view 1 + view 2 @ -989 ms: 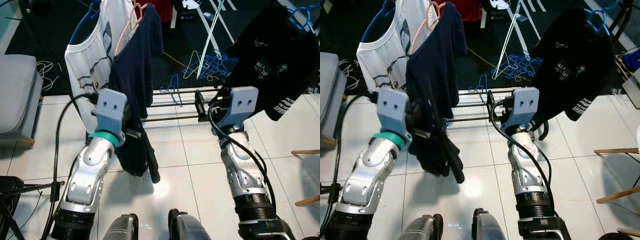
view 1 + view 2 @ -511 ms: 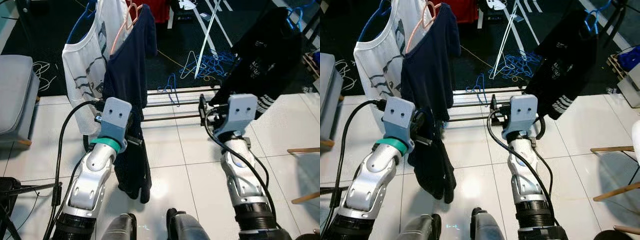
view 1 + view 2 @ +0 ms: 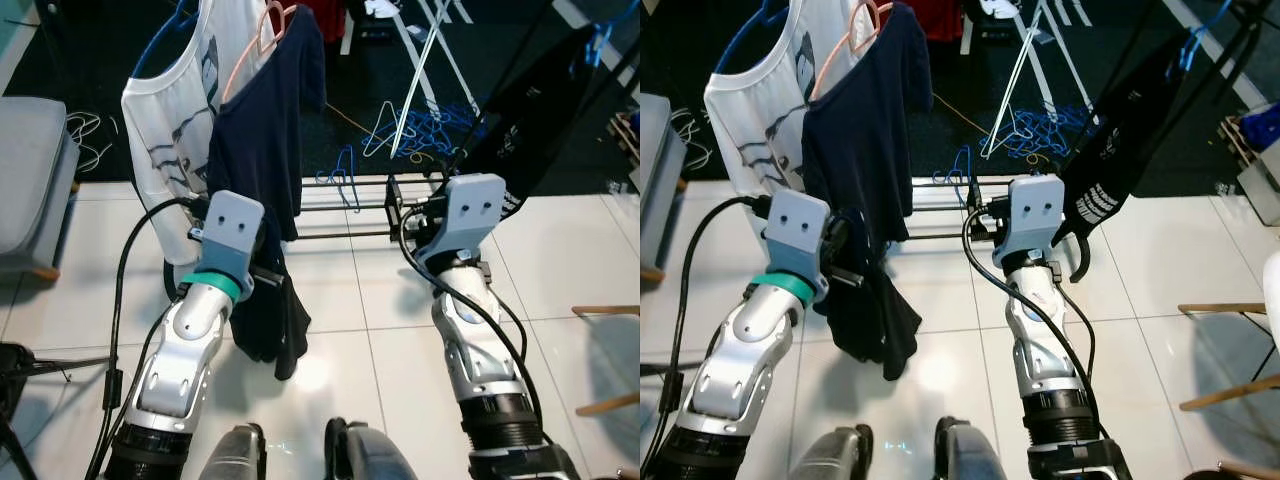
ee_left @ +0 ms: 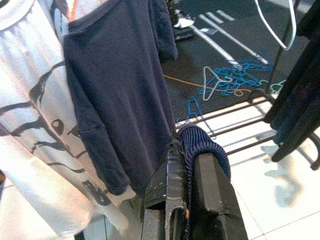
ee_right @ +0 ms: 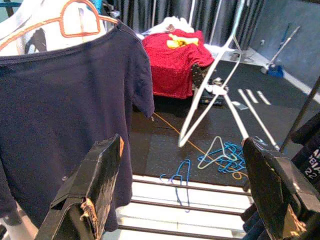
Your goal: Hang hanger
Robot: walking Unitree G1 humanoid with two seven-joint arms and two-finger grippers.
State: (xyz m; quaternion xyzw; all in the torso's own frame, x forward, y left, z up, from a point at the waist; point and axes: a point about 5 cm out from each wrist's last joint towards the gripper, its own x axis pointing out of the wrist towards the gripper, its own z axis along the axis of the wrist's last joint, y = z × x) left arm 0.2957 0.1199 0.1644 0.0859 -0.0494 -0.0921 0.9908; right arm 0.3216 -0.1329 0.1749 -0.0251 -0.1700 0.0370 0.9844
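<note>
Evidently the left gripper (image 4: pixel 192 200) is pinching a dark knitted garment (image 3: pixel 268 320), hanging at seven o'clock, for hanging; the right gripper (image 5: pixel 187 195) is spreading wide, empty.

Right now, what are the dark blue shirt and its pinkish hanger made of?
The dark blue shirt looks like soft matte knit fabric, likely cotton: it drapes in folds without shine. The hanger looks like smooth, slightly glossy plastic, or perhaps coated wire: thin, rigid, evenly orange-pink.
</note>
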